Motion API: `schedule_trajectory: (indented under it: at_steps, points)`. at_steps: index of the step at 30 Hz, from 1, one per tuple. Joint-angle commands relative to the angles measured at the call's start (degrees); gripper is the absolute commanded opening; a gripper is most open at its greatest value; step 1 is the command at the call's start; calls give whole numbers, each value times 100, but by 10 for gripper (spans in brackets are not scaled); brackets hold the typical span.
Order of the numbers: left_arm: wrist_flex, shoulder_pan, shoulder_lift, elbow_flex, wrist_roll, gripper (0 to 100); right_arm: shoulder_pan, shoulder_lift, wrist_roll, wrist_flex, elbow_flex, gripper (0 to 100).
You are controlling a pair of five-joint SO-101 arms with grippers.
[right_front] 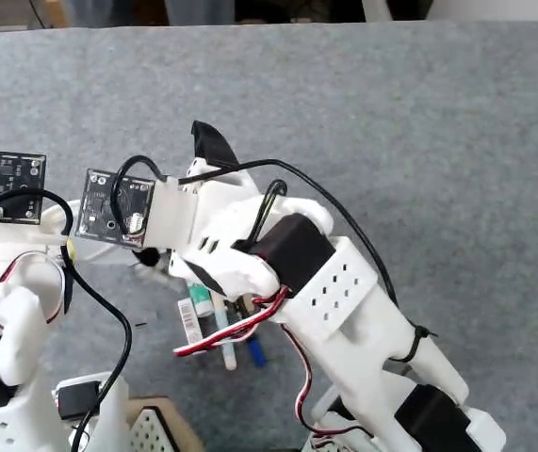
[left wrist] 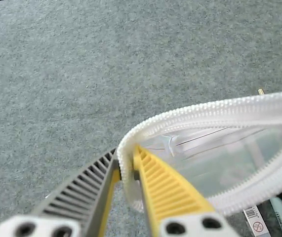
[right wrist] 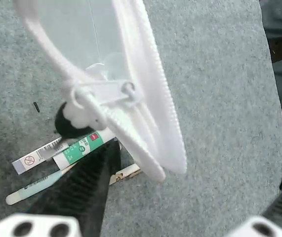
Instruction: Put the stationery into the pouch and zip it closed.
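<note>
A clear pouch (left wrist: 220, 163) with a white zipper is held up off the grey mat, its mouth open. My left gripper (left wrist: 126, 155), with grey and yellow fingers, is shut on the pouch's zipper end. In the right wrist view the pouch (right wrist: 96, 39) hangs between the black fingers of my open right gripper (right wrist: 202, 158). Its zipper pull (right wrist: 106, 91) carries a white and a black pompom. Under it on the mat lie a green-labelled stick (right wrist: 84, 145), a white barcoded tube (right wrist: 34, 158), a pale pen (right wrist: 32, 187) and a pencil (right wrist: 126, 174). The stationery (right_front: 203, 315) lies beneath the right arm in the high view.
A grey mat (right_front: 419, 122) covers the table, with wide bare room at the back and right. The two arms crowd the front left. A blue pen (right_front: 255, 352) lies beside the other items. A cardboard box corner (right_front: 160, 424) sits at the front edge.
</note>
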Motion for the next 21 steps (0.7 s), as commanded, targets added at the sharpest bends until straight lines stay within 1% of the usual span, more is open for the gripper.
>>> schedule_trajectory:
  at_steps: [1,3,8,9,11,12,15,21]
  points:
    - [70,-57,132,840,-123,29,-88,-110,-70,-62,-31,420]
    - [70,-57,132,848,-123,29,-88,-110,-79,-62,-66,321]
    - [70,-57,132,848,-123,29,-62,-119,-79,-79,-40,31]
    - [70,-57,132,848,-123,29,-62,-119,-79,-88,-31,7]
    - [70,-57,132,848,-123,29,-62,-119,-79,-62,-31,48]
    - [70,-57,132,848,-114,29,-62,-119,-79,-62,-31,49]
    - [70,-57,132,848,-114,29,-62,-119,-88,-62,-31,9]
    - [88,40,132,840,-132,33,-62,-119,-88,-62,-31,11]
